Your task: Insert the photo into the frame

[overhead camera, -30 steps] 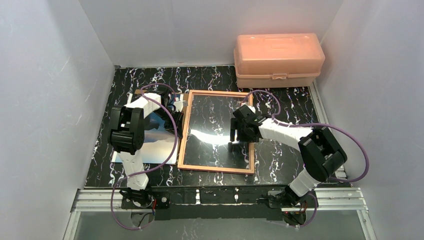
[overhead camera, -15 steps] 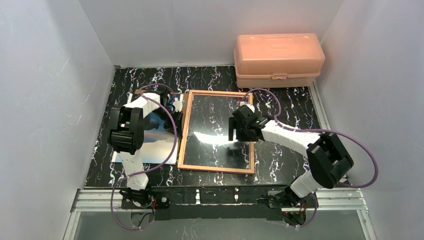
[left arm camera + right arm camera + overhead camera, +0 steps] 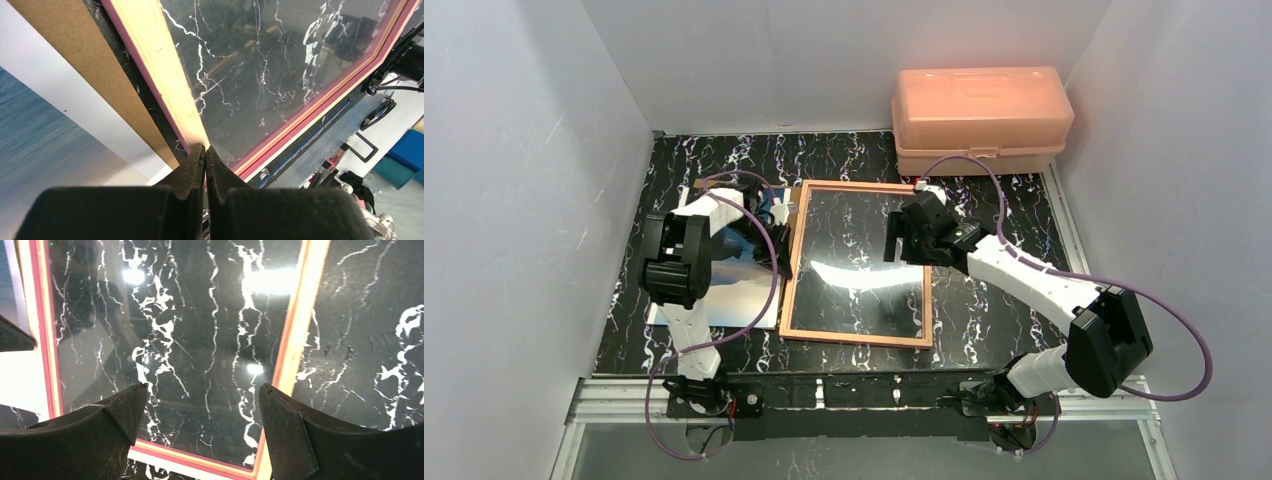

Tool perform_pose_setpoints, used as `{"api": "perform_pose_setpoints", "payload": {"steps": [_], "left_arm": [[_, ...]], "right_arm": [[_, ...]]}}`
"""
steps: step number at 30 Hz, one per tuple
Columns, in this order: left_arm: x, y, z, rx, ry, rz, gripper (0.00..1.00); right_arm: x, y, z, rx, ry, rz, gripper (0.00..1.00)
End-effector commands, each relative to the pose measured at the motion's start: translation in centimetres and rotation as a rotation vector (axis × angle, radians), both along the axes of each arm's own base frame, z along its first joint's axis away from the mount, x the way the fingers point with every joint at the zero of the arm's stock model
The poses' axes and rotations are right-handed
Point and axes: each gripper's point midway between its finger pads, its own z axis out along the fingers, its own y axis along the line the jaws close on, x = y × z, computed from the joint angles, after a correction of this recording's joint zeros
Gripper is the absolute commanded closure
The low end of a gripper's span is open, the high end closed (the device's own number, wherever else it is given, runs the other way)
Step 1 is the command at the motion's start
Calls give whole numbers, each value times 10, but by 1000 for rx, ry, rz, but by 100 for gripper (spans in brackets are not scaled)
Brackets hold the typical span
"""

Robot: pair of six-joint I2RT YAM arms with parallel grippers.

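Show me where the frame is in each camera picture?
Top external: the frame lies flat in the middle of the table, between the two arms.
Left wrist: the frame slants across the upper right.
Right wrist: the frame fills the left and middle.
Shared landmark: the black marble table, whose white veins show through the pane.

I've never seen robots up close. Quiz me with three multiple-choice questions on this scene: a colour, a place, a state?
1. The plastic box is: A) blue B) peach C) green
2. The photo lies: A) left of the frame B) inside it C) on the box
3. The right claw is: A) shut on the photo B) open above the frame C) shut, empty
Answers: 1 B, its lid and body are peach; 2 A, it lies flat beside the frame; 3 B, its jaws stand wide apart over the frame.
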Motion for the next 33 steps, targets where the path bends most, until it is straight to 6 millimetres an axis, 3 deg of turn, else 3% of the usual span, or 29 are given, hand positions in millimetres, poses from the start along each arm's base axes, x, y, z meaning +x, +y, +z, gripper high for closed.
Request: {"api": "perform_pose_setpoints", "payload": {"steps": [1, 9, 14, 17, 20, 22, 23, 26, 29, 33], "left_arm": [[-9, -7, 0, -32, 18, -12, 100], [-22, -30, 6, -118, 47, -40, 100], [-19, -43, 27, -198, 52, -40, 100], [-6, -33, 49, -207, 15, -26, 100], [20, -2, 82, -196, -56, 18, 100], [42, 30, 104, -147, -138, 52, 100], [54, 55, 112, -109, -175, 96, 100], [77, 119, 128, 23, -267, 181, 78], [84, 180, 134, 108, -281, 287, 58], [74, 238, 125, 170, -253, 398, 50]], "right_arm": [[1, -23, 8, -3, -11, -51, 9], [2, -46, 7, 31, 7, -96, 6], [7, -36, 17, 61, -1, -85, 4], [9, -18, 25, 55, -25, -58, 3], [10, 17, 35, 44, -59, -5, 3], [12, 49, 40, 43, -85, 38, 2], [14, 72, 51, 64, -109, 67, 2], [15, 136, 48, 75, -115, 155, 1], [19, 195, 38, 87, -111, 233, 1], [25, 254, 15, 99, -82, 305, 1]]}}
